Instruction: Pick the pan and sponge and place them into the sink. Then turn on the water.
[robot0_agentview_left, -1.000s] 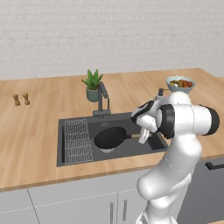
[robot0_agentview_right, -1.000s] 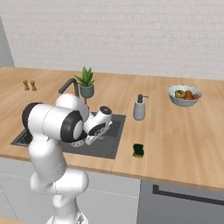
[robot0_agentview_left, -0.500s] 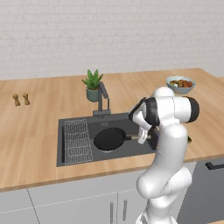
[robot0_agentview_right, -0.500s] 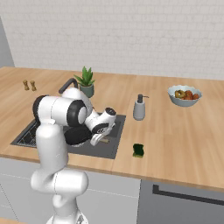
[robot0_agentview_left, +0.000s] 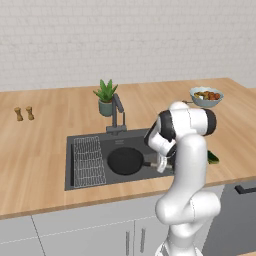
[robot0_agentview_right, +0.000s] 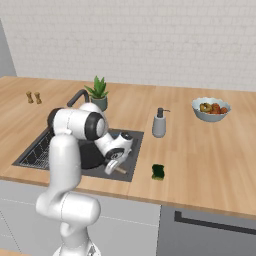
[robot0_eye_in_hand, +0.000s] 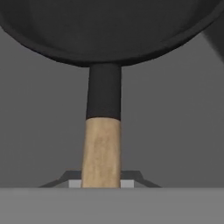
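Observation:
The black pan (robot0_agentview_left: 125, 161) lies flat in the dark grey sink (robot0_agentview_left: 140, 140), right of the wire rack (robot0_agentview_left: 89, 160). Its wooden handle (robot0_eye_in_hand: 102, 153) points to the sink's right end. My gripper (robot0_agentview_left: 161, 164) is down at that end, shut on the handle, which runs between the fingertips (robot0_eye_in_hand: 129, 182) in the hand view. From the right base view the gripper (robot0_agentview_right: 114, 166) sits over the handle, and the arm covers part of the pan (robot0_agentview_right: 93, 156). The green sponge (robot0_agentview_right: 158, 171) lies on the counter right of the sink (robot0_agentview_right: 131, 150), apart from the gripper. No water runs from the tap (robot0_agentview_left: 117, 112).
A potted plant (robot0_agentview_left: 105, 97) stands behind the tap. A grey soap dispenser (robot0_agentview_right: 159, 123) and a fruit bowl (robot0_agentview_right: 211, 108) are on the counter to the right. Two small shakers (robot0_agentview_left: 24, 113) stand far left. The sponge (robot0_agentview_left: 212, 157) peeks out behind my arm.
My arm's elbow has swung in and risen more upright over the sink's right end. The hand stays low at the handle, and the pan has come down from a tilt to about level.

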